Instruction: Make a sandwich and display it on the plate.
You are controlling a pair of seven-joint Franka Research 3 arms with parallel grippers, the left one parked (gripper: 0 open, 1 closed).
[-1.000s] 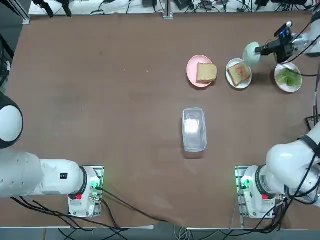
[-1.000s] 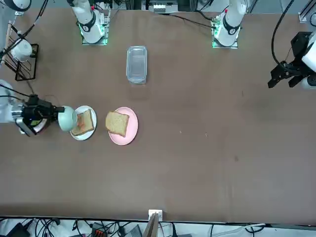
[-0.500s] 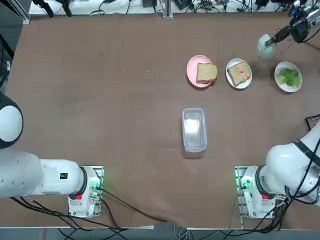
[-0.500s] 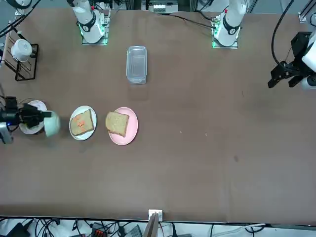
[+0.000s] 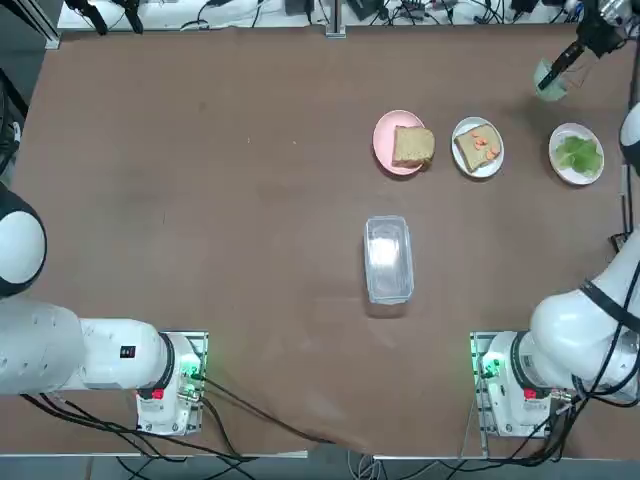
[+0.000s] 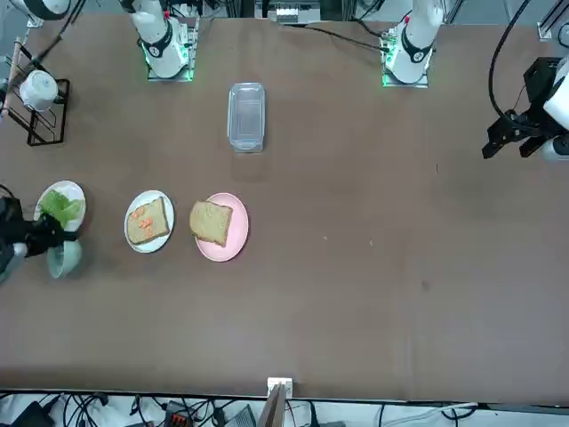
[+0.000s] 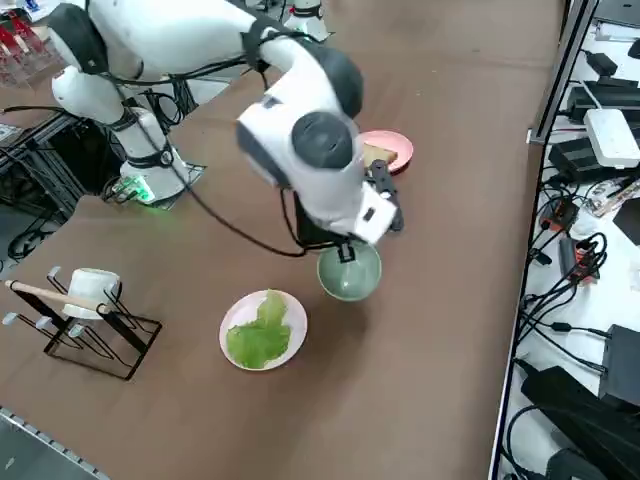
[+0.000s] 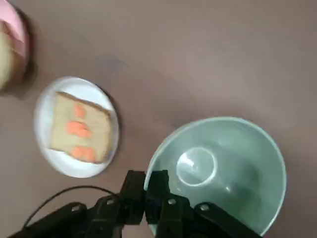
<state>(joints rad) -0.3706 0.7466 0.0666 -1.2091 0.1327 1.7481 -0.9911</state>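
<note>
My right gripper (image 8: 148, 181) is shut on the rim of a pale-green cup (image 8: 218, 168), near the table's far right corner (image 5: 550, 80) and beyond the lettuce. A white plate (image 5: 478, 173) carries a tan bread slice (image 5: 477, 148) topped with orange bits. A pink plate (image 5: 385, 135) to its left holds a second bread slice (image 5: 413, 146). Green lettuce (image 5: 578, 153) lies on another white plate (image 5: 590, 176) at the right edge. In the front view the gripper (image 6: 40, 240) and cup (image 6: 64, 258) sit just past the lettuce (image 6: 60, 206). From the right side the cup (image 7: 349, 272) hangs under the gripper (image 7: 345, 250).
A clear lidded container (image 5: 388, 258) lies mid-table, nearer the arm bases. A wire rack with a white mug (image 6: 40, 93) stands at the table's right edge. Cables and devices line the far edge.
My right gripper carried the pale-green cup away from over the bread plate, out toward the far right corner of the table. The plates and bread stayed put.
</note>
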